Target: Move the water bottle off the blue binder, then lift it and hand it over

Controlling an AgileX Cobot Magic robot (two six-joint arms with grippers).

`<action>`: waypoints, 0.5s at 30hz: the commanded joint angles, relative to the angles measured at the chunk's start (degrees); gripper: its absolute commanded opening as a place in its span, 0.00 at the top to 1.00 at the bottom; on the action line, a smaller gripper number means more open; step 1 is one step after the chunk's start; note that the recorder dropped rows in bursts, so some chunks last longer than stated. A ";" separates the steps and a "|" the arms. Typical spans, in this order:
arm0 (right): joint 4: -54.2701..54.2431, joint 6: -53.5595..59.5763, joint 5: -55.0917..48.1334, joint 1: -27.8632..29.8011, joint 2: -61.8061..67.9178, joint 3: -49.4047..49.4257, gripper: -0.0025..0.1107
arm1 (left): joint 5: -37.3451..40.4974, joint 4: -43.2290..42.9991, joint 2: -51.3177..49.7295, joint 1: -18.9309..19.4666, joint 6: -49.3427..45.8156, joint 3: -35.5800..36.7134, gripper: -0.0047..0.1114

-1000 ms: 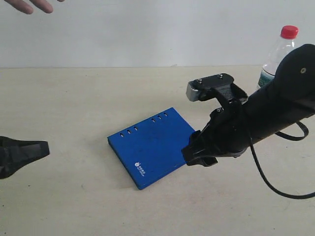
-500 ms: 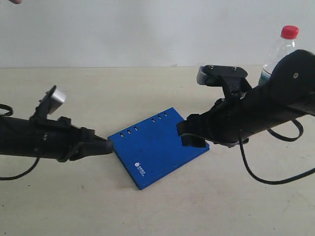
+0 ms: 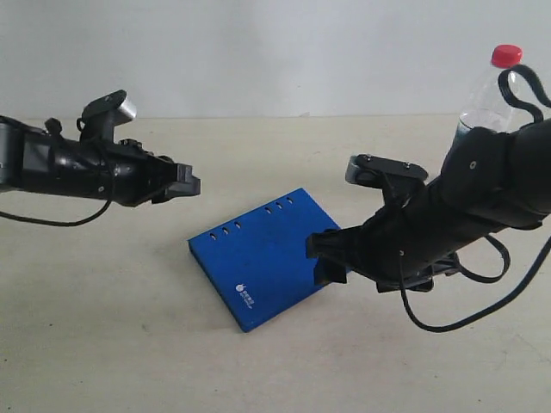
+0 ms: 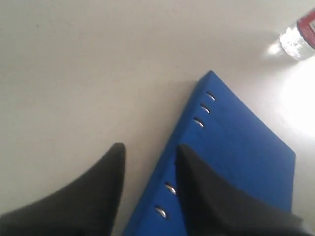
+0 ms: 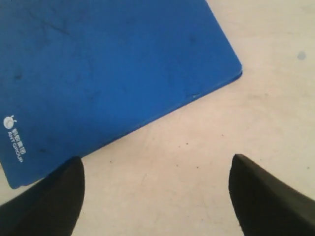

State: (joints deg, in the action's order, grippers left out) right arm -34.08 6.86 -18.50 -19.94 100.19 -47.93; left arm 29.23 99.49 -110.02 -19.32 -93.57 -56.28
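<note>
while the blue binder (image 3: 258,262) is lying mid-frame, your right gripper (image 3: 330,258) is hovering at its right edge, fingers spread wide; left gripper (image 3: 191,182) half-spread, farther off.

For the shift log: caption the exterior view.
Left claw and right claw, both open, on either side of the blue binder; water bottle upright behind the right arm.

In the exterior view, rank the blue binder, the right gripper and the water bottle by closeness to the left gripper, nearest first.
1. The blue binder, flat just below the left gripper.
2. The right gripper, at the binder's right edge.
3. The water bottle, upright at the far back right.
</note>
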 commanded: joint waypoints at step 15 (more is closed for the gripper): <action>-10.63 10.82 -7.43 0.10 0.48 -0.17 0.33 | 22.36 -22.50 -16.56 -0.26 27.33 -16.98 0.50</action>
State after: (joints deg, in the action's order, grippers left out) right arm -43.25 15.75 -25.36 -19.94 100.77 -47.93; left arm 45.07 80.19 -124.36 -19.32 -70.33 -70.77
